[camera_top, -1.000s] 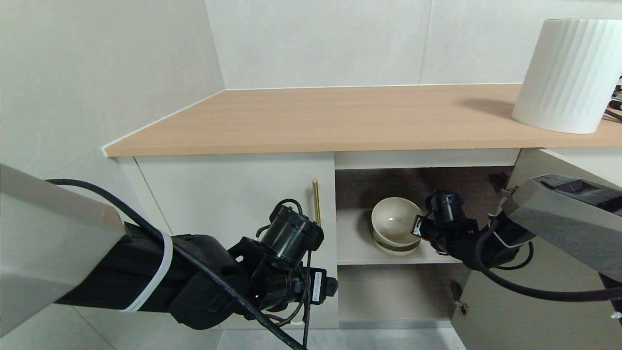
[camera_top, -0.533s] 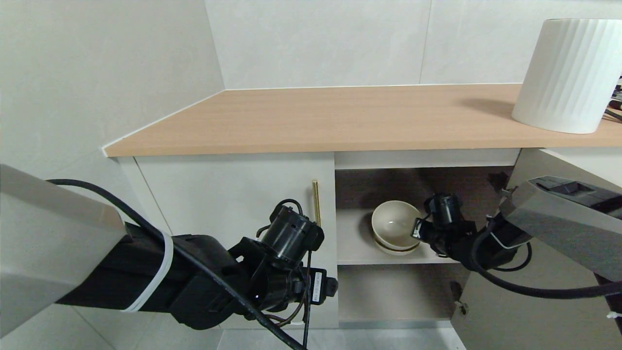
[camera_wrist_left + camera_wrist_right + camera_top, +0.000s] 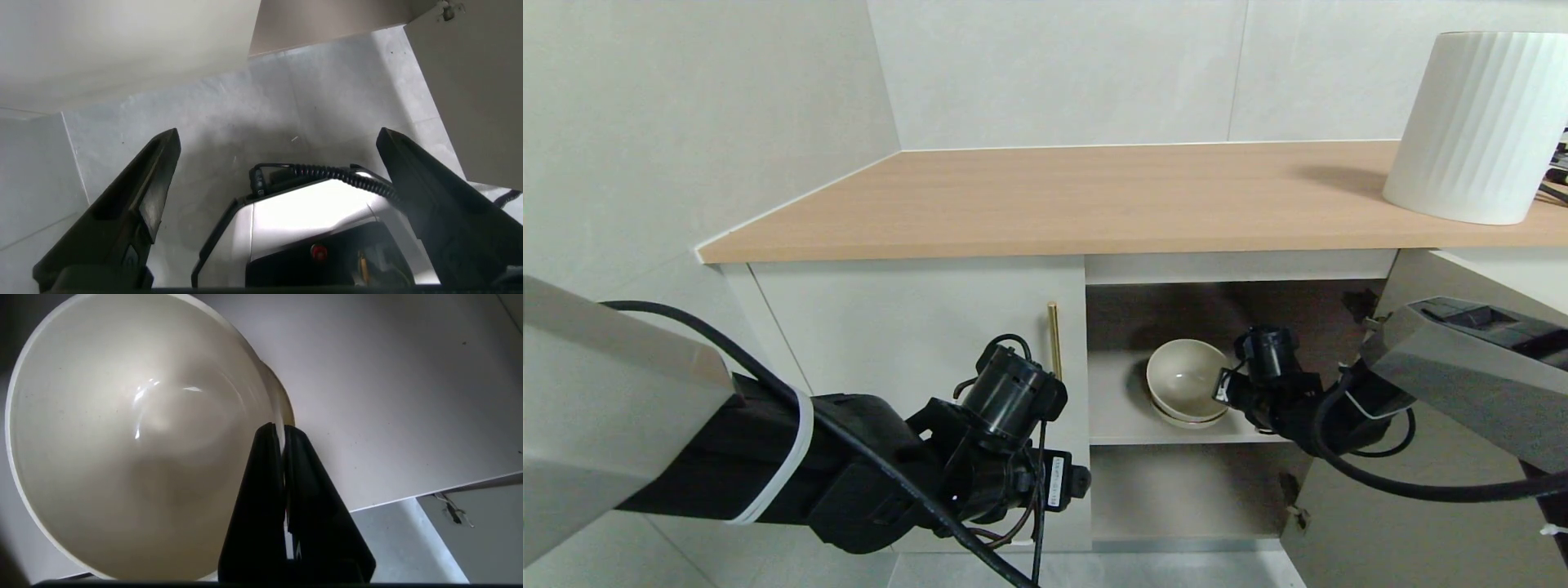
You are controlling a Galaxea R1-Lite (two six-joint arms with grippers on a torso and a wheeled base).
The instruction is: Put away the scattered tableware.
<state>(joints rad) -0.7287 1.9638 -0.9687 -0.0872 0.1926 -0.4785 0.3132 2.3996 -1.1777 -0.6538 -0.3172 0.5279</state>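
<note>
Over the last second the right gripper (image 3: 1223, 390) had lowered the round cream ceramic bowl (image 3: 1180, 377) from a higher, more tilted pose, so that it sat deeper in the second bowl (image 3: 1188, 422) of the same pale colour already on the upper shelf (image 3: 1115, 408) of the open pale cabinet (image 3: 1233, 268); the left arm had not shifted. In the right wrist view the dark fingers (image 3: 263, 469) of the right gripper (image 3: 283, 437) were pressed together on the near rim of the cream ceramic bowl (image 3: 139, 441), one inside and one outside, so it had not been let go. Whether it rested with its full weight on the second bowl could not be told. The left gripper (image 3: 278, 147) hung spread and empty over the grey tiled floor (image 3: 286, 98), low in front of the closed left door (image 3: 907, 327) with its slim brass handle (image 3: 1054, 339). The wooden countertop (image 3: 1094, 196) carried a tall white ribbed container (image 3: 1478, 122) and no tableware in sight. Judged from this, the stowing looked nearly finished: what remained was to release the rim, draw the right arm out and probably shut the open door (image 3: 1347, 506).
</note>
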